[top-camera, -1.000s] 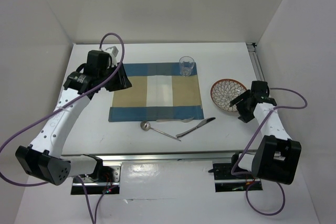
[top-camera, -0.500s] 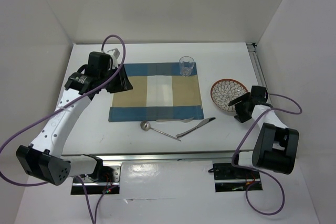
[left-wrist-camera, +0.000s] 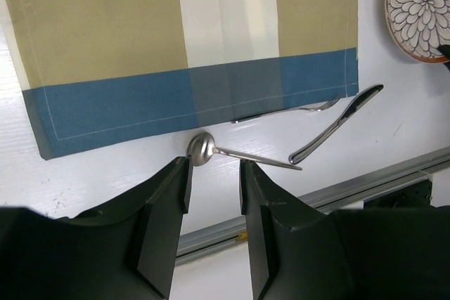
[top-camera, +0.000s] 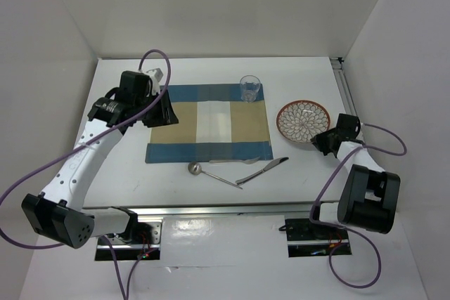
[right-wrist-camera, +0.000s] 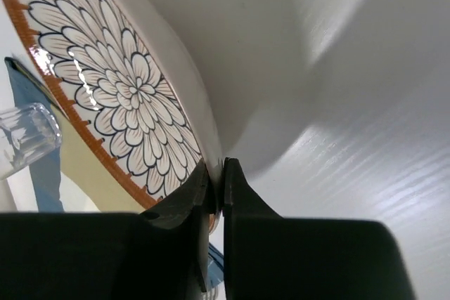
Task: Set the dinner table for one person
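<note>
The dinner table is a wide white top. On its right part a plate with a flower pattern and an orange rim has my right gripper at its near right edge. In the right wrist view the jaws of that gripper are pressed together on the plate rim. My left gripper hovers above the left end of the striped placemat, jaws apart. Nothing lies between the fingers of that gripper. Below them lie a spoon, a fork and a knife.
A clear glass stands on the placemat's far right corner. The spoon and knife lie on the white top just in front of the placemat. A metal rail runs along the near edge, another along the right side.
My right gripper has moved in to the plate's edge and closed on its rim; the plate has shifted slightly up and left. The left arm has hardly moved.
</note>
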You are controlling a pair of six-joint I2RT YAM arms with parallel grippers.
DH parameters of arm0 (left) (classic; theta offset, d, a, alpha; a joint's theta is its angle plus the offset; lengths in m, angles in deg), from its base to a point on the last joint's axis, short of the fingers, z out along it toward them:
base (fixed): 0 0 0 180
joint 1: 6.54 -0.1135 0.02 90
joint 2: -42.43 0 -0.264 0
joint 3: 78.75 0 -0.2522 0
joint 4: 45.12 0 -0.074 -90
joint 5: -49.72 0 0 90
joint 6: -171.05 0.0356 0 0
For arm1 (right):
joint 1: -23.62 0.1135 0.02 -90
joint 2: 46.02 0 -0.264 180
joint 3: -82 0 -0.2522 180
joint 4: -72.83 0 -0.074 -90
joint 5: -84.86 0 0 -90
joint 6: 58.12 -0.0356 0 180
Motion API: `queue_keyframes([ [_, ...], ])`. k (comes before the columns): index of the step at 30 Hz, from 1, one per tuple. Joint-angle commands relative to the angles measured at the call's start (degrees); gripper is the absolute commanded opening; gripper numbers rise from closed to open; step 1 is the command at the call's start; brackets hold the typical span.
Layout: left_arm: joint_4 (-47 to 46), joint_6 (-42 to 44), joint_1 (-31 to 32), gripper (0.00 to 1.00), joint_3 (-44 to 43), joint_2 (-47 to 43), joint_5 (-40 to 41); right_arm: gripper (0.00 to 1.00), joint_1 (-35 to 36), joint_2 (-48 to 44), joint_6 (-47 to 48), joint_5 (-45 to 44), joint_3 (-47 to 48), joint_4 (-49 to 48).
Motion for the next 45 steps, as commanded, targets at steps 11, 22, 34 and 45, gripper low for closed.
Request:
queue_keyframes([
  [11,4.5,0.9,0.8,0.5,-7.6,-2.3,-0.8,0.0,-0.4,-18.5,2.5,10.8,10.7,5.2],
  [22,6.9,-12.7,0.8,0.5,-5.4,-9.3,18.7,0.0,27.4,-9.5,1.2,14.4,17.1,-1.1],
  [34,8.3,-13.3,0.8,0.5,-3.5,-14.2,19.3,0.0,43.0,20.5,-2.7,7.6,34.9,-7.3],
  [45,7.2,-10.8,0.8,0.5,-0.9,-15.3,15.6,0.0,43.5,32.7,-6.9,8.4,39.5,-12.3],
])
